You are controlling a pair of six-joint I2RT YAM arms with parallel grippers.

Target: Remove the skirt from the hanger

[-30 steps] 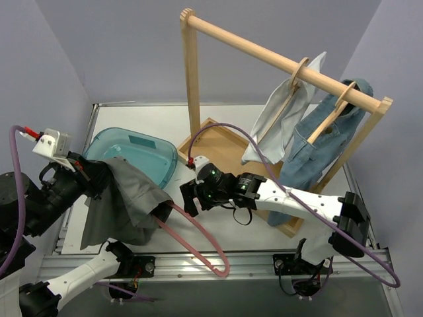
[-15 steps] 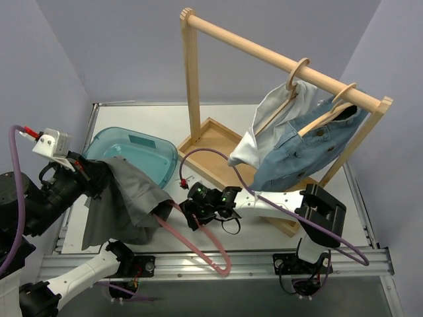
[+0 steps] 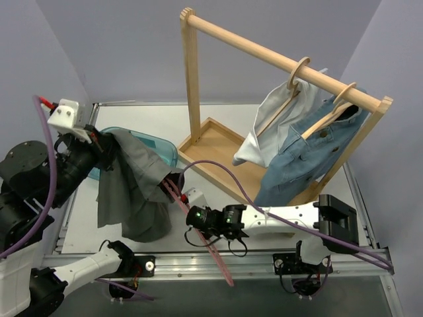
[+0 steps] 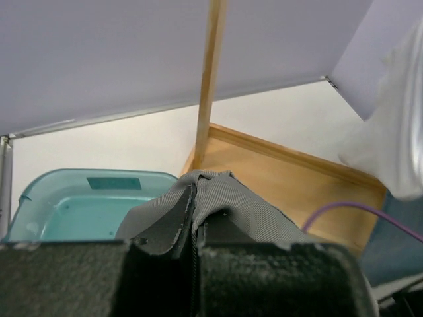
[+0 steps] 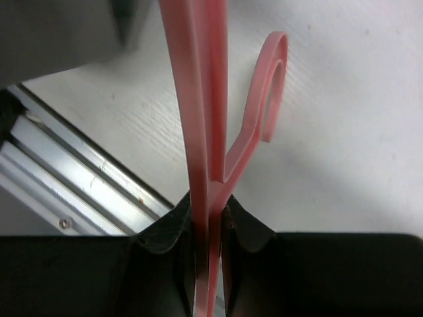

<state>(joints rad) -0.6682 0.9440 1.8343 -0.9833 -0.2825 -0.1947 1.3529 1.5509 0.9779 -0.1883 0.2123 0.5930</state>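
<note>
The grey skirt (image 3: 135, 185) hangs in folds from my left gripper (image 3: 106, 142), which is shut on its upper edge above the table's left side. In the left wrist view the grey cloth (image 4: 244, 205) is pinched between the shut jaws of that gripper (image 4: 192, 218). The pink plastic hanger (image 3: 198, 228) slants from under the skirt toward the front rail. My right gripper (image 3: 198, 218) is shut on the hanger's bar near its hook. The right wrist view shows the pink bar (image 5: 201, 119) clamped in the gripper (image 5: 210, 214) and the hook (image 5: 268, 79) curling beside it.
A teal plastic tub (image 3: 158, 150) sits behind the skirt at the left. A wooden rack (image 3: 264, 59) on a tray base (image 3: 218, 148) stands at the back right, holding a white shirt (image 3: 274, 125) and a denim garment (image 3: 310, 148) on wooden hangers. The metal front rail (image 3: 218, 264) runs along the near edge.
My right gripper came down toward the front rail and closed on the pink hanger. My left gripper lifted the skirt up and back. The garments on the rack swung.
</note>
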